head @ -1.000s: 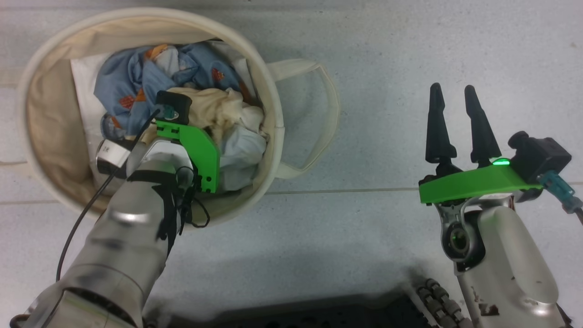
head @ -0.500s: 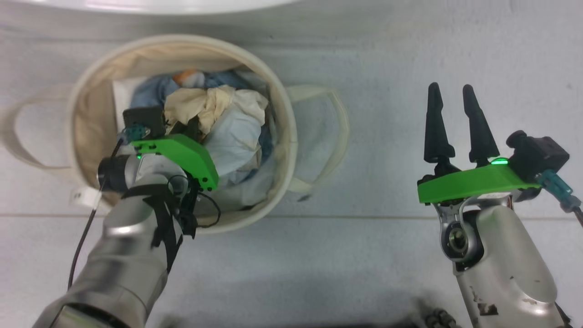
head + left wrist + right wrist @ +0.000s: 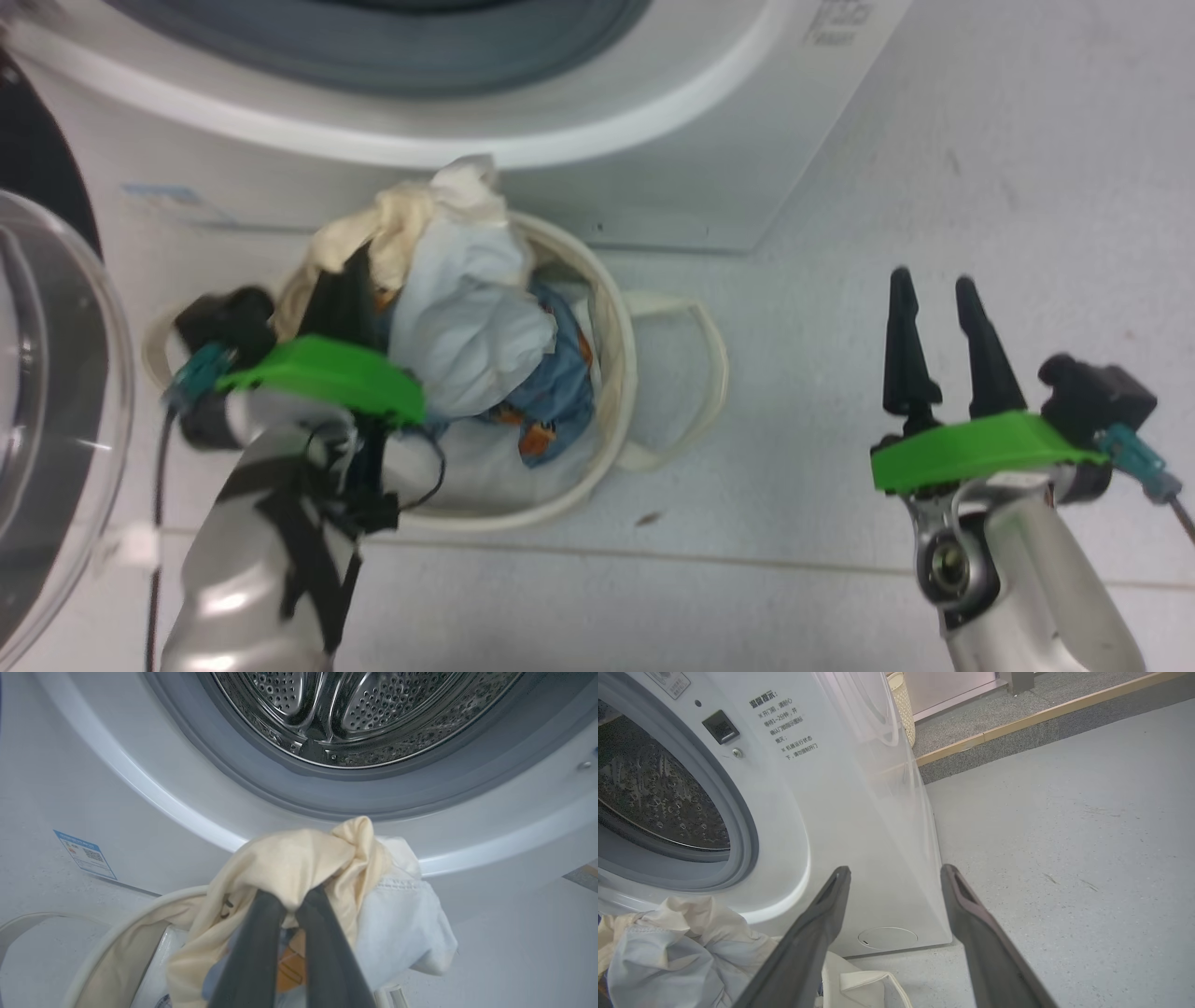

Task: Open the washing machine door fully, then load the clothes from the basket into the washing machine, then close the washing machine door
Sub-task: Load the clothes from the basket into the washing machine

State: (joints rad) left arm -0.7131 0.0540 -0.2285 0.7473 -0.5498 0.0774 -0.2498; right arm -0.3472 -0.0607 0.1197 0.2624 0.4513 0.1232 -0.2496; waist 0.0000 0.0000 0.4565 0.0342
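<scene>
My left gripper [image 3: 347, 280] is shut on the clothes: a cream piece [image 3: 411, 215] and a pale blue-white piece [image 3: 467, 322] hang bunched from it above the basket [image 3: 618, 373]. A blue garment with orange spots [image 3: 555, 397] trails down into the basket. In the left wrist view the two fingers [image 3: 252, 952] pinch the cream cloth [image 3: 285, 868] just below the washing machine's [image 3: 672, 149] open drum [image 3: 355, 714]. The washing machine door [image 3: 47, 401] stands open at the far left. My right gripper [image 3: 929, 285] is open over bare floor, holding nothing.
The basket stands on the grey floor right against the machine's front, with one loop handle [image 3: 705, 373] pointing right. A blue label [image 3: 86, 854] sits low on the machine. A raised step with a wooden edge [image 3: 1041, 714] runs behind the machine. Open floor lies to the right.
The left gripper has shut on the clothes and lifted the bundle up out of the basket. The head camera has tilted up, bringing the machine and door into view. The right gripper stays open.
</scene>
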